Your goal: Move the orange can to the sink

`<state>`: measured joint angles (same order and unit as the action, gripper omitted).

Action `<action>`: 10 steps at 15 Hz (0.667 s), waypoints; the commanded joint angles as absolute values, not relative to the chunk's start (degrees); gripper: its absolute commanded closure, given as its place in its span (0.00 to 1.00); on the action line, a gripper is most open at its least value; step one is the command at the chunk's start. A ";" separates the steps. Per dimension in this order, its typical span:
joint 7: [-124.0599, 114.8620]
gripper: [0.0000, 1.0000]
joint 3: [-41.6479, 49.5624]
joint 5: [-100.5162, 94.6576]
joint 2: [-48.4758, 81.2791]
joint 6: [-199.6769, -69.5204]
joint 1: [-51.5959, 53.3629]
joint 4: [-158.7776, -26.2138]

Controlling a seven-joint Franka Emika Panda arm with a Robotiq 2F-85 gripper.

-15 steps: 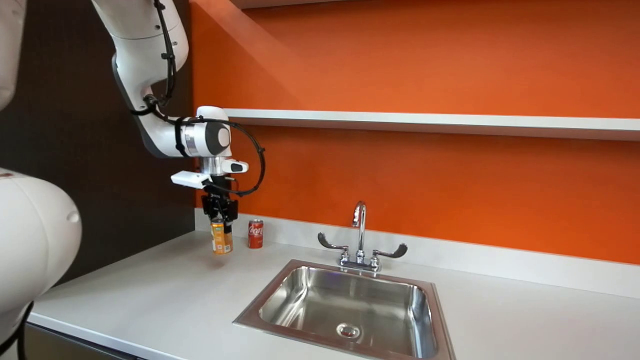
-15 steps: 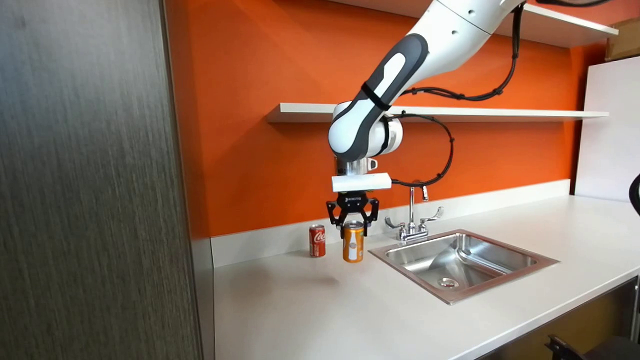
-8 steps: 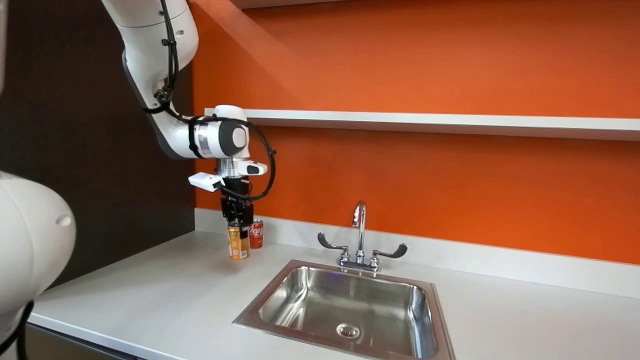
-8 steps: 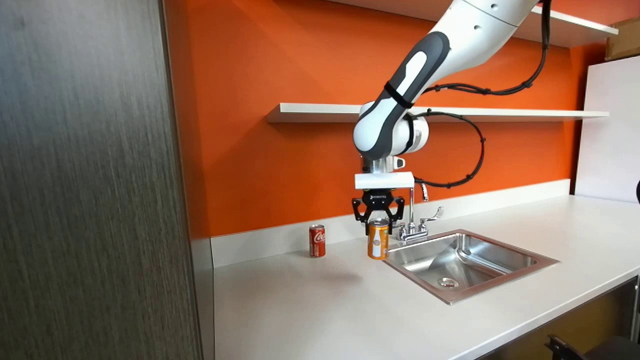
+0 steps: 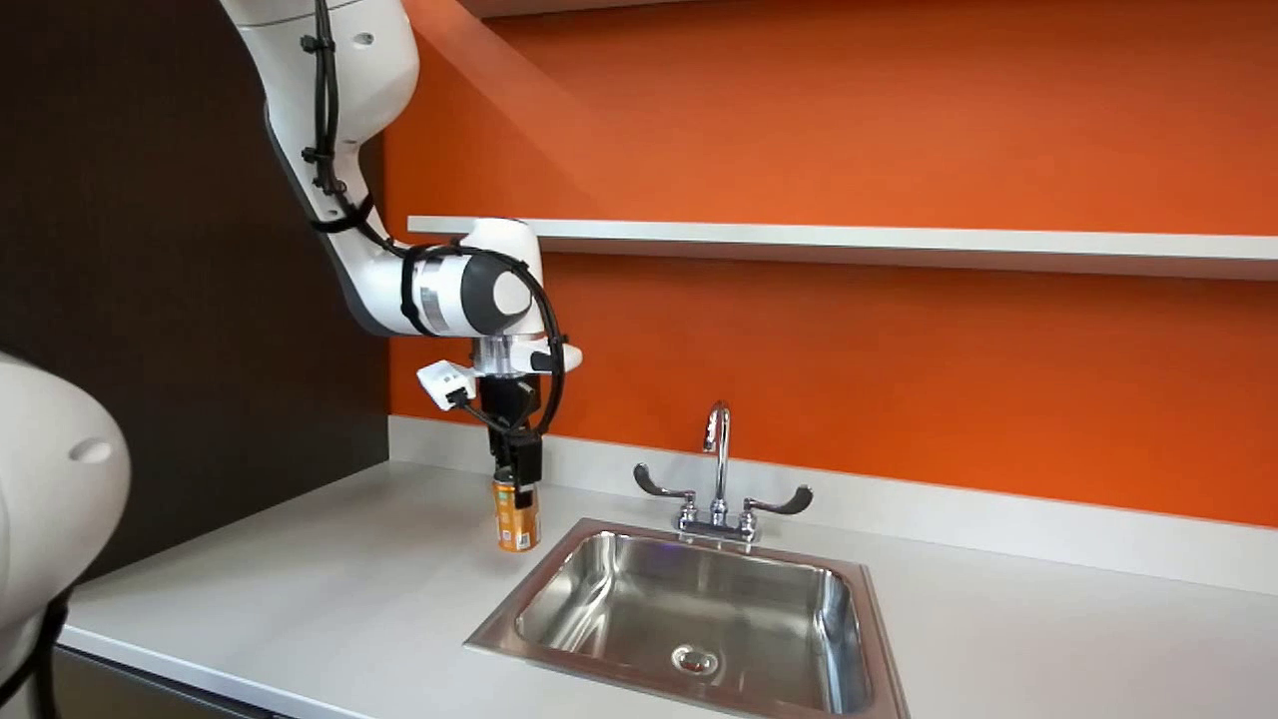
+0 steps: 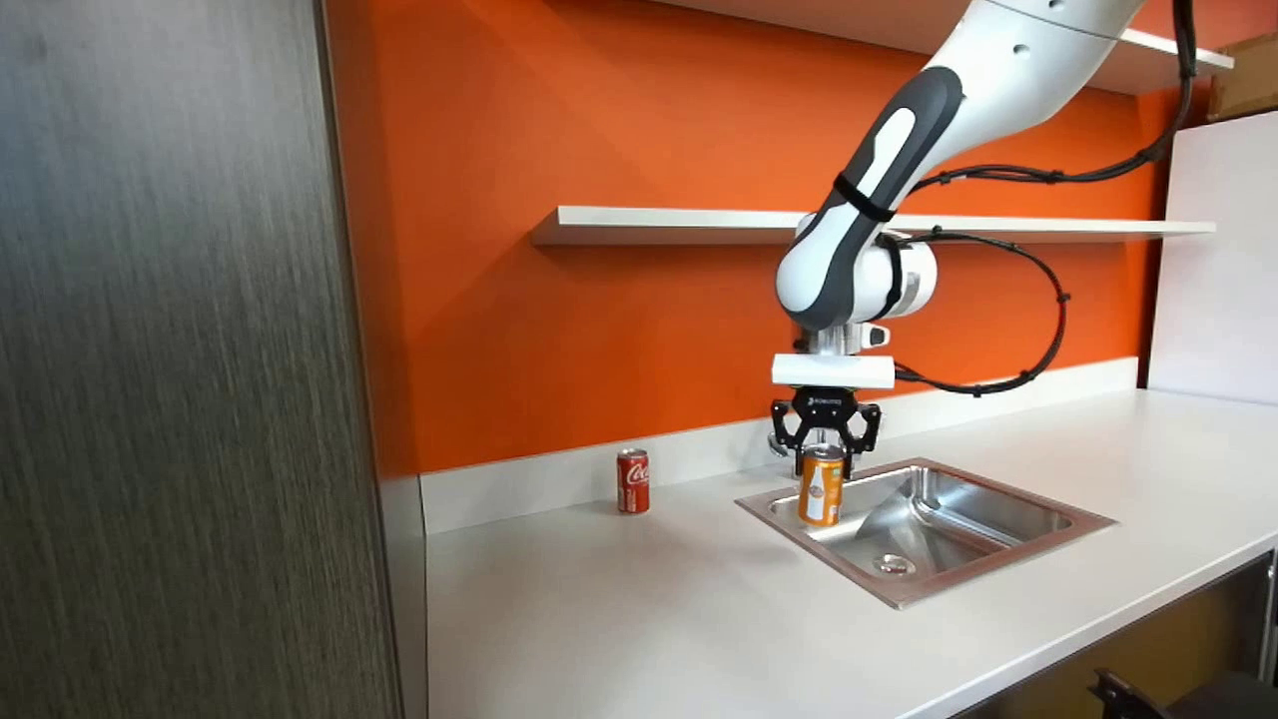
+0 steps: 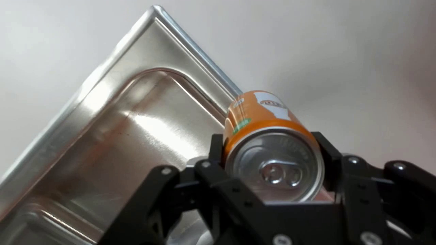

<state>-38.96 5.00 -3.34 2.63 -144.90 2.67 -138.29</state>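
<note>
At the far left of an exterior view, a dark panel borders the left edge of the pale counter. Near the counter's back edge, toward its back left corner, we see the red can standing upright. Well to its right we find the gripper, its jaws clamped on the orange can; in the wrist view a finger presses either side, near the silvery lid. Both exterior views show us the orange can close to upright and raised off the counter. In an exterior view it appears just outside the left edge of the sink, by the sink's back left corner, and in the wrist view it overlaps part of the rim. Rightward, we see the round drain and, at the back rim near the counter's back edge, the faucet. Above, a white shelf crosses the orange wall. At the far right of an exterior view, a white panel borders the counter's right edge.
</note>
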 commanded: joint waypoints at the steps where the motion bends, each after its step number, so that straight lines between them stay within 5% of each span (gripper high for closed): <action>1: -41.78 0.61 4.96 -2.01 -2.76 -148.15 0.19 -144.28; 10: -45.00 0.61 5.40 -1.25 -7.52 -152.67 -4.70 -151.91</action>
